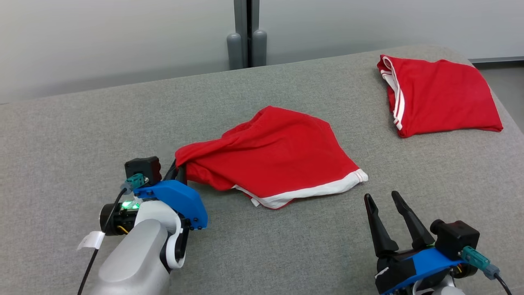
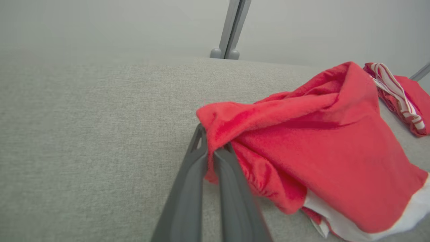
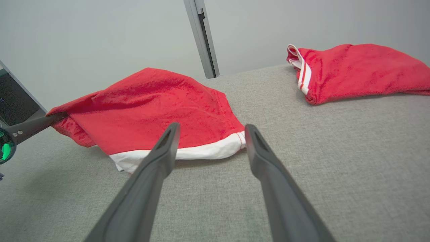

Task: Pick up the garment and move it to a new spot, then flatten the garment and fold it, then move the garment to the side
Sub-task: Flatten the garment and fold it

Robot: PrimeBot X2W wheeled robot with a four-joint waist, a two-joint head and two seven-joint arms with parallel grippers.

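Nearest, left gripper fingers were clamped on one corner of the crumpled red white-hemmed garment, mid grey cloth tabletop; right gripper fingers stood apart, empty. Single-corner pinch could slip, or drag it bunched.

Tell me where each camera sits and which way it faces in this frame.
Head view: above, looking forward and down over the grey table at the crumpled garment and the folded garment; left gripper and right gripper show.
Left wrist view: low, along its shut fingers pinching the crumpled garment's edge.
Right wrist view: low, between its open fingers toward the crumpled garment's white hem; the left gripper's finger shows at far left.
Shared: both wrist views show both garments and the grey post.
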